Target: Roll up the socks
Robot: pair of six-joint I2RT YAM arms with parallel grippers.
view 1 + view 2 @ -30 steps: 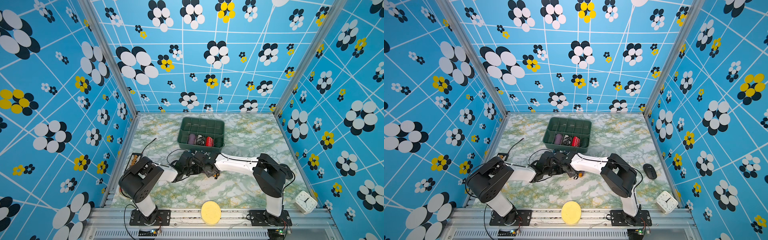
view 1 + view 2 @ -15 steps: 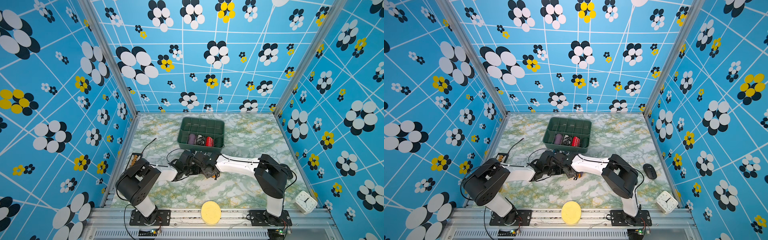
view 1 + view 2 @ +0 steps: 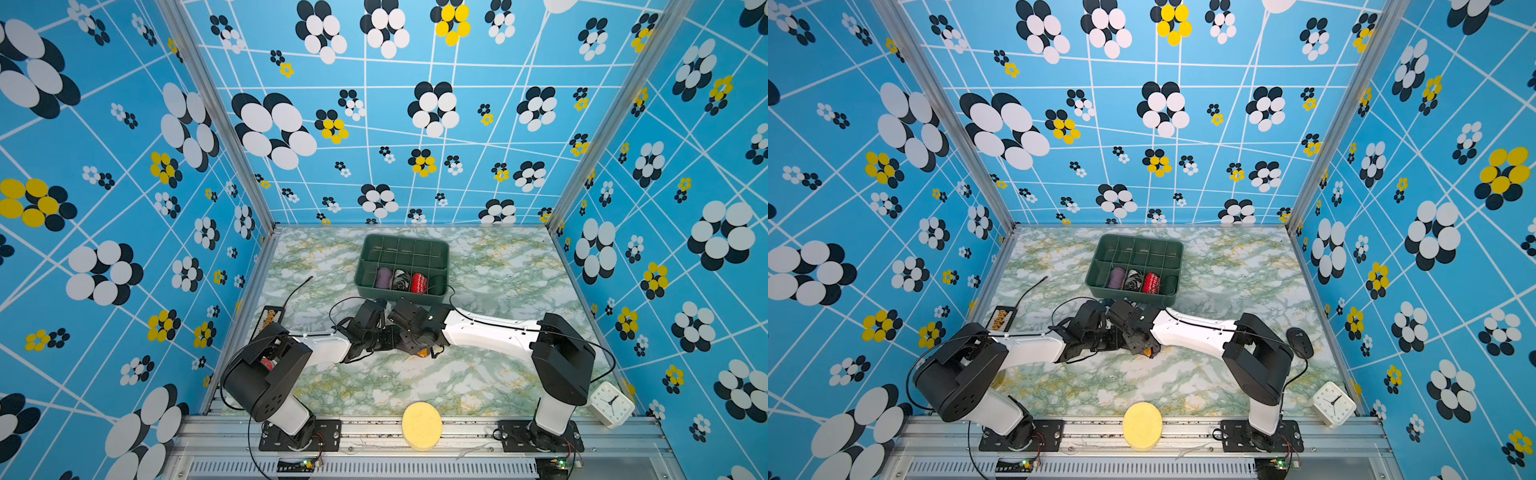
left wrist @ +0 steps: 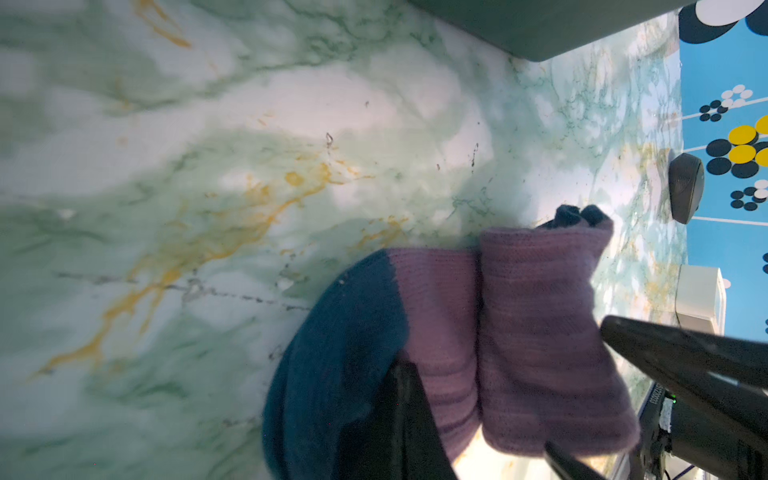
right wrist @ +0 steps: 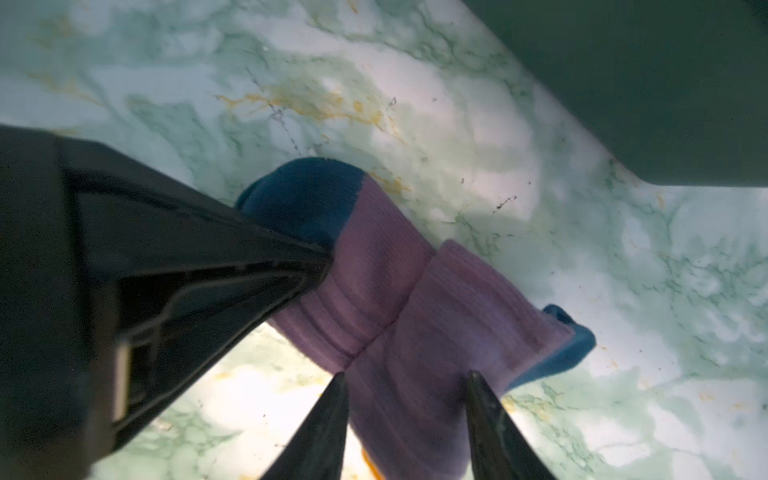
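- Pinching the socks point(image 4: 519, 332), left pincer point(image 5: 321, 259) clamped tight on them.
- Right pincer point(image 5: 406, 374) half-wide, straddling the fold.
- Two pincers, one green bin point(image 3: 360, 266), one desk point(image 3: 415, 382).

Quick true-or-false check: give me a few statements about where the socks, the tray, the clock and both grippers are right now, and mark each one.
1. The socks lie inside the green tray. False: they are out on the table in front of it, between the grippers.
2. The left gripper is shut on the socks. True.
3. A red bundle sits in the tray. True.
4. The white clock stands against the back wall. False: it stands at the front right corner.
5. The right gripper has its jaws apart. True.
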